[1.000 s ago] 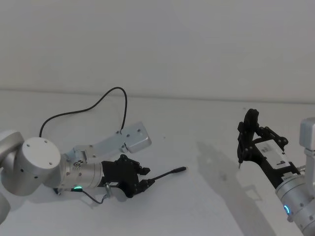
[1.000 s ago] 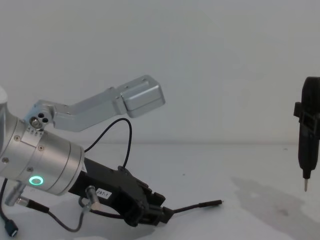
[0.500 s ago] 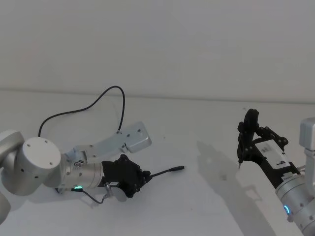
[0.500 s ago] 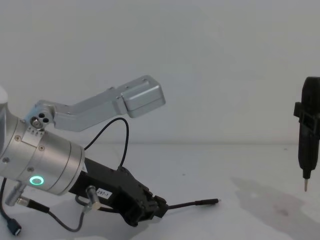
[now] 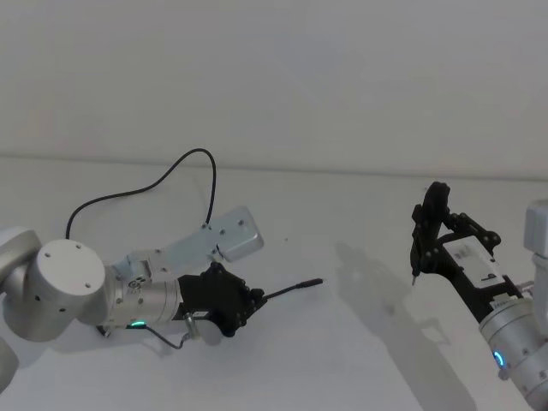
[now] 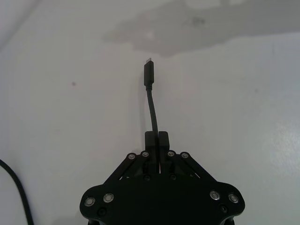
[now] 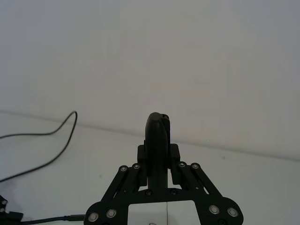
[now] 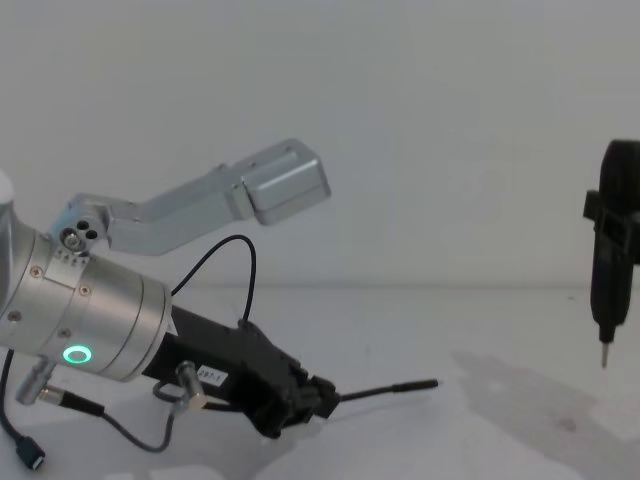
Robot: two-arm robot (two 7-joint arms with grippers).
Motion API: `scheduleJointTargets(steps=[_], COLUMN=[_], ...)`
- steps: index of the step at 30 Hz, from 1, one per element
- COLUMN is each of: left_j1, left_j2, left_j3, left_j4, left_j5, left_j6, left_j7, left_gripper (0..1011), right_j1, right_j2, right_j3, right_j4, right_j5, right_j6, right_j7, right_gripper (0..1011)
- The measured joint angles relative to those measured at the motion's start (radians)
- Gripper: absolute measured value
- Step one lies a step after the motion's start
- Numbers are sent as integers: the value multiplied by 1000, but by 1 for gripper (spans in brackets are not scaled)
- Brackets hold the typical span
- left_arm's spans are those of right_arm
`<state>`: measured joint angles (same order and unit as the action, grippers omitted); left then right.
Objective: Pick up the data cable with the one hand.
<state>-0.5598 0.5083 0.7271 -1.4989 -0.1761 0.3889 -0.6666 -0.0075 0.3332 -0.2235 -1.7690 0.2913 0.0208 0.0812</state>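
Cable in L pincer; R pincer grips pen.

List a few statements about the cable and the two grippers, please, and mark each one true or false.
1. The left gripper is shut on the data cable. True.
2. The plug is hidden inside the left gripper. False: it sticks out ahead of the fingers.
3. The right gripper holds a dark pen-shaped tool. True.
4. The pen-shaped tool touches the plug. False: it hangs well apart from it, on the robot's right side.
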Motion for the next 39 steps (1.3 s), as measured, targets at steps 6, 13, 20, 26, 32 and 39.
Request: scheduleJointTargets(steps=[6, 13, 20, 26, 32, 39], left_j1=[16, 34, 46, 52, 55, 58], left_j2=[-7, -17, -23, -26, -27, -28], left_j3=[-25, -57, -82, -95, -103, -108], left_j4=[-15, -40, -68, -84, -94, -101], left_j5=[2, -6, -23, -32, -38, -42], left_j6=[-45, -104, -138, -155, -166, -173], left_j7=[34, 62, 70, 74, 76, 77], left_gripper=[43, 43, 43, 43, 43, 42], right_j1=[13, 27, 41, 58, 77, 98], right_j2=[-11, -32, -62, -83, -97, -107], right_j3=[8, 17, 25, 27, 26, 24], right_j4=[-7, -13, -13, -4, 2, 3], right_j5=[23, 62, 109, 137, 154, 164], right_j6=[-20, -36, -45, -49, -53, -58], right_j7=[24, 49, 77, 96, 112, 124], right_gripper=[268, 268, 268, 268, 268, 268])
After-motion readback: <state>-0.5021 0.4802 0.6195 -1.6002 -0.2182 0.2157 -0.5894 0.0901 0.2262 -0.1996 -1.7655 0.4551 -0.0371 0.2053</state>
